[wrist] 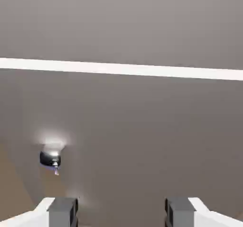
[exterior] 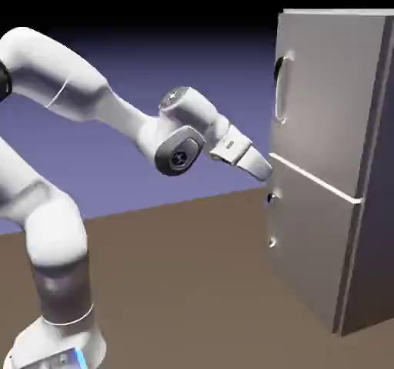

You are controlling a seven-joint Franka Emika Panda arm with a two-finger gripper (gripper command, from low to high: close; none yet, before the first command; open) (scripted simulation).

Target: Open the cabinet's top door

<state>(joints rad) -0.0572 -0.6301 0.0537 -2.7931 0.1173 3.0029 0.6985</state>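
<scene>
Brown table under blue-violet backdrop, grey cabinet with top door shut, claw wide, empty.

top door above lower door — fingers before seam

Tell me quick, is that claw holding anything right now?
Gripper: open and empty, close to the cabinet front, touching nothing.
</scene>
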